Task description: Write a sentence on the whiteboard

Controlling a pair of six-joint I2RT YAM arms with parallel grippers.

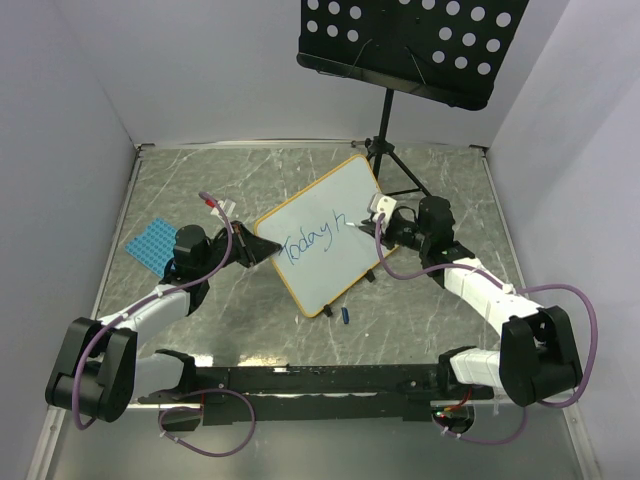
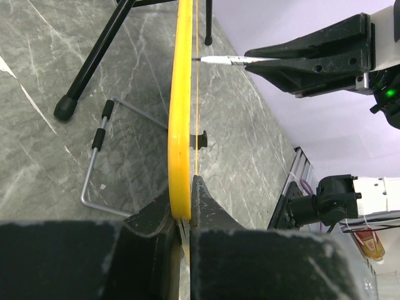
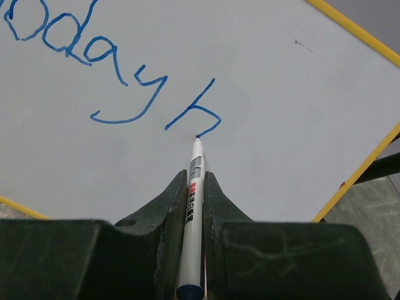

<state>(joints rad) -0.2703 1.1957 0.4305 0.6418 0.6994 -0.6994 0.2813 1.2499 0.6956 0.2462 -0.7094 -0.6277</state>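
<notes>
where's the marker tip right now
Right wrist view: the marker, clamped in the right gripper, touches its tip to the whiteboard at the end of the blue stroke after "Today".

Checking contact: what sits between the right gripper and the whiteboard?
Only the marker, pinched in the right gripper, its tip touching the whiteboard; right wrist view.

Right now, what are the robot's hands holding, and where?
The left hand pinches the whiteboard by its edge; the right hand grips the marker by its barrel.
</notes>
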